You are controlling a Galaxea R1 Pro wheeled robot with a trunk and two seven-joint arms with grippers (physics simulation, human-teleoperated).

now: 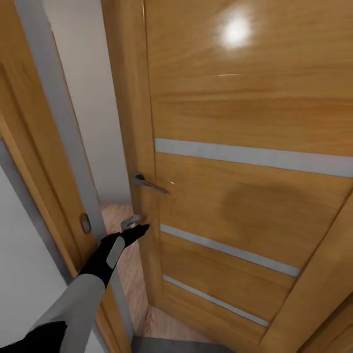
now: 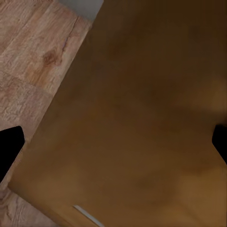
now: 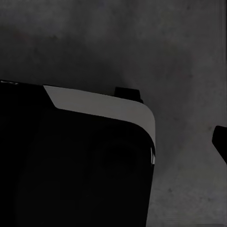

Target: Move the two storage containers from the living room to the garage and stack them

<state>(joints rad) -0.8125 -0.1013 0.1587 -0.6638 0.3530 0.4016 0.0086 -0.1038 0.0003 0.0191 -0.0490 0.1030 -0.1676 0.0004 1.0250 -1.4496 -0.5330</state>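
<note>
Wooden door (image 1: 245, 147), ajar: left gripper (image 1: 138, 229) at its edge just below the handle (image 1: 148, 183), fingers spread and empty; right gripper's opening indeterminate; no containers here, so carrying and stacking seemingly remain.

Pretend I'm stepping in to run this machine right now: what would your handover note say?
Left gripper: empty, its fingers spread open against the edge of the wooden door, just below the handle.
Right gripper: its wrist view looks down at dark grey floor beside the robot's base; open or shut, I cannot tell.
Containers: neither is held.
Done: door ajar, wood-plank floor visible through the gap.
Left: swing the door wide, pass through, fetch both containers, stack them in the garage.
</note>
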